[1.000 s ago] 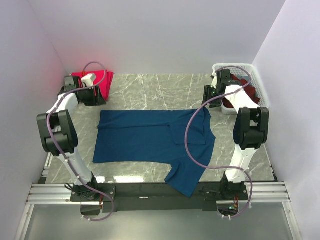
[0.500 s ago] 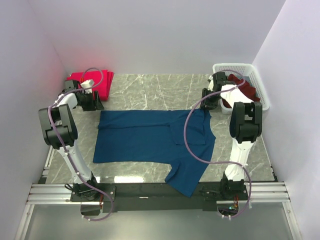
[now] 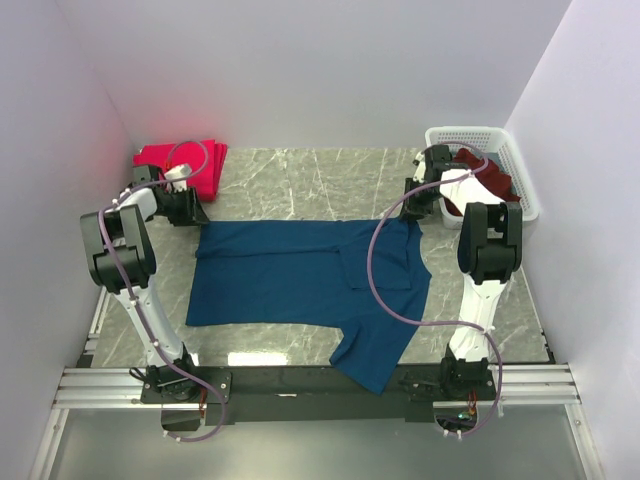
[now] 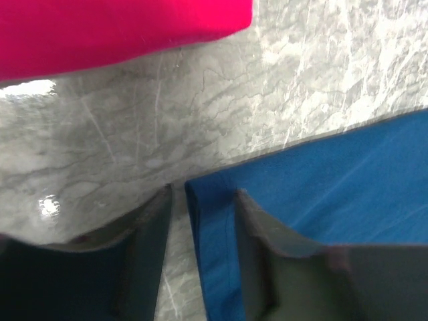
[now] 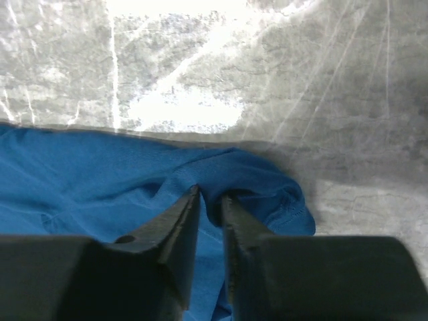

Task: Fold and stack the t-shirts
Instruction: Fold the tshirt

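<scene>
Both blurred: left claw (image 4: 202, 194) apart astride navy t-shirt (image 3: 290, 275) corner, right claw (image 5: 210, 195) pinching another.

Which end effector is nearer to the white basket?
Right. The right end effector is beside the white basket, on the blue shirt; the left end effector is across the table, near the red shirts.

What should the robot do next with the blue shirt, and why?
Probably close the left gripper. Its fingers stand apart on either side of the far left corner of the blue t-shirt, while the right gripper looks pinched on a fold at the far right corner. With both corners held, the far edge could be lifted to fold.
</scene>
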